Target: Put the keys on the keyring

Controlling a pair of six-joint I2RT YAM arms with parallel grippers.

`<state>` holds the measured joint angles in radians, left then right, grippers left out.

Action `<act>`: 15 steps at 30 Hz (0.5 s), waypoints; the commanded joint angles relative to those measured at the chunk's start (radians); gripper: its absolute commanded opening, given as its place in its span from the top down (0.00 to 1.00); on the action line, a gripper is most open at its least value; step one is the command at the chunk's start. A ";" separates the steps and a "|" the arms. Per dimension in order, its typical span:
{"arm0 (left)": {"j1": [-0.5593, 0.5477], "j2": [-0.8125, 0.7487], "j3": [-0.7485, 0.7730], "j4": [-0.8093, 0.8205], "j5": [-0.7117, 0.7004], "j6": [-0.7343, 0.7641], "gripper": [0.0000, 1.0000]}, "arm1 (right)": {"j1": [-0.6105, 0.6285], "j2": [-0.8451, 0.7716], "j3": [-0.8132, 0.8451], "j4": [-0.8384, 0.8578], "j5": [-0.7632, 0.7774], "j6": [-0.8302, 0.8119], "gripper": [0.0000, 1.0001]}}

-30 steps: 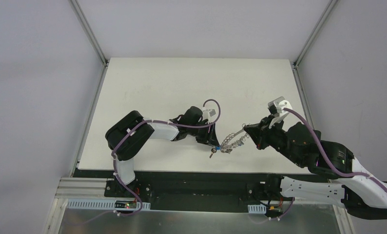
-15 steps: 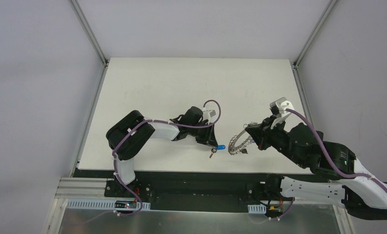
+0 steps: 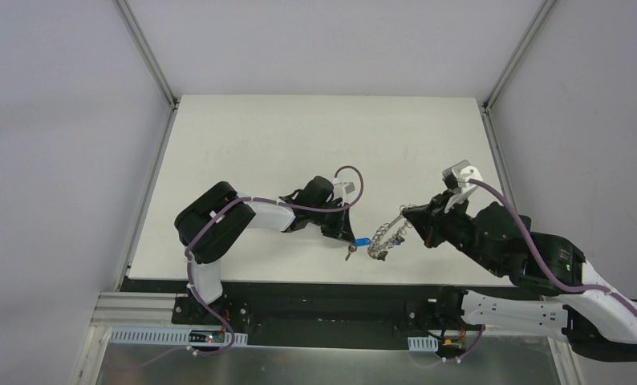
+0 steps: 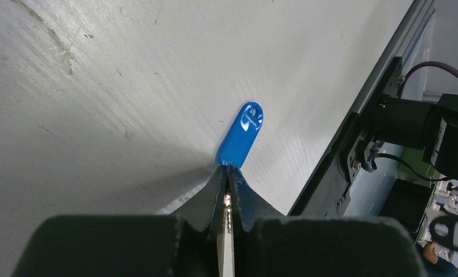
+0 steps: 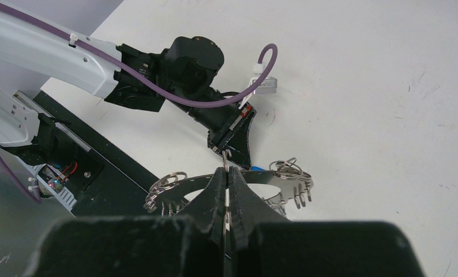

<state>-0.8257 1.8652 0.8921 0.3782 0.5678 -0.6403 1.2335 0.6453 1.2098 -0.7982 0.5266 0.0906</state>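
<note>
The left jaws are clenched on the metal end of the blue key [image 4: 241, 140], and its capped head is pointed out over the white surface [image 3: 299, 136], near the front edge. The keyring [image 5: 281, 176] is grasped by the right jaws, which are clamped shut across its band, with wire loops spread to either side. From above, the ring's end is seen just beside the blue key. A second small key [image 3: 349, 253] is seen on the surface close by.

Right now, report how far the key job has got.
Done: left gripper shut on the blue key, right gripper shut on the keyring. In hand: key held close beside the ring's loops. Left: no key hangs on it yet; what looks like a darker key lies on the table.
</note>
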 commanded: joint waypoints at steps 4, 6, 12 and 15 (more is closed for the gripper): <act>-0.013 -0.131 0.004 -0.040 -0.025 0.073 1.00 | -0.004 0.009 0.028 0.040 -0.024 0.007 1.00; -0.014 -0.208 0.007 -0.092 -0.049 0.098 1.00 | -0.004 0.007 0.032 0.038 -0.033 0.006 1.00; -0.015 -0.440 0.073 -0.320 -0.126 0.189 1.00 | -0.003 0.010 0.048 0.038 -0.094 -0.021 1.00; -0.014 -0.535 0.106 -0.437 -0.149 0.228 1.00 | -0.003 0.021 0.053 0.038 -0.142 -0.044 1.00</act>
<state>-0.8318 1.4517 0.9329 0.1154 0.4770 -0.5049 1.2335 0.6552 1.2106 -0.7986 0.4522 0.0811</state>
